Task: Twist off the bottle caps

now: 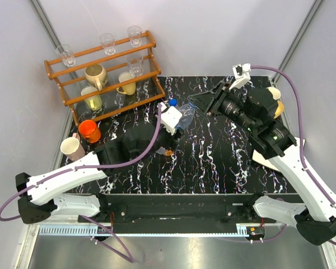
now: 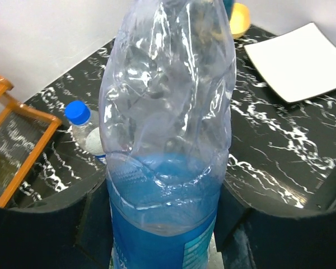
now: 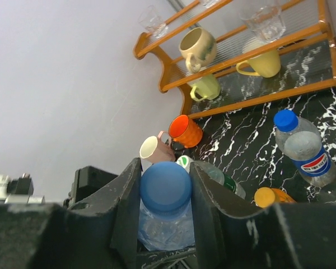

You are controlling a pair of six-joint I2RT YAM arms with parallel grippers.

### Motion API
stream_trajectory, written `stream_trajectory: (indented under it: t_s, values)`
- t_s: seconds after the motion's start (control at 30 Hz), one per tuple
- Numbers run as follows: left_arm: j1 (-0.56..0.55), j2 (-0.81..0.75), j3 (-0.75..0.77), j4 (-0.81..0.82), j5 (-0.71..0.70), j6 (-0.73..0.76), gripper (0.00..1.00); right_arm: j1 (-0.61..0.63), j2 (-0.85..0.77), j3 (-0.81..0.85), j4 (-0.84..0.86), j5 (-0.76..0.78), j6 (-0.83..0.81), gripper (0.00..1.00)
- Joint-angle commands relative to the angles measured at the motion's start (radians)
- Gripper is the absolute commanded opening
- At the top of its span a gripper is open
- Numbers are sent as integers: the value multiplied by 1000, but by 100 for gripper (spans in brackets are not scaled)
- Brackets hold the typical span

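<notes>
Over the middle of a black marble-patterned table [image 1: 224, 168], the left gripper [image 2: 165, 235] clamps the lower body of a translucent blue bottle [image 2: 168, 129], its dark fingers [image 2: 84, 224] pressed against either side. The right gripper [image 3: 166, 193] pinches the bottle's blue cap [image 3: 166, 185] between its two fingers [image 3: 127, 213]. The bottle lies tilted between the two arms. Near it, a clear bottle with a blue-red label [image 3: 305, 151] stands upright, close to a wooden rack [image 3: 252, 61] of mugs and glasses. A green-labelled bottle [image 3: 215, 174] and a squat orange bottle [image 3: 269, 197] show just behind the held cap. A white plate [image 2: 299, 59] lies on the table's right side.
</notes>
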State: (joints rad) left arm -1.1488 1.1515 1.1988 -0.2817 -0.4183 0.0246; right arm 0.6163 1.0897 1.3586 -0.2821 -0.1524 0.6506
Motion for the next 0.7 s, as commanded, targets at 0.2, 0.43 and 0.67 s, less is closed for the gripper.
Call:
stream_trajectory:
  t_s: [0.2, 0.43, 0.67]
  values:
    - [113, -137, 30, 72, 713, -74, 64, 8, -11, 80, -51, -274, -239, 0]
    - [245, -142, 10, 139, 1064, -193, 67, 7, 1, 117, -74, -482, -325, 0]
    - [340, -110, -19, 314, 1360, -363, 66, 7, -17, 105, -58, -713, -422, 0]
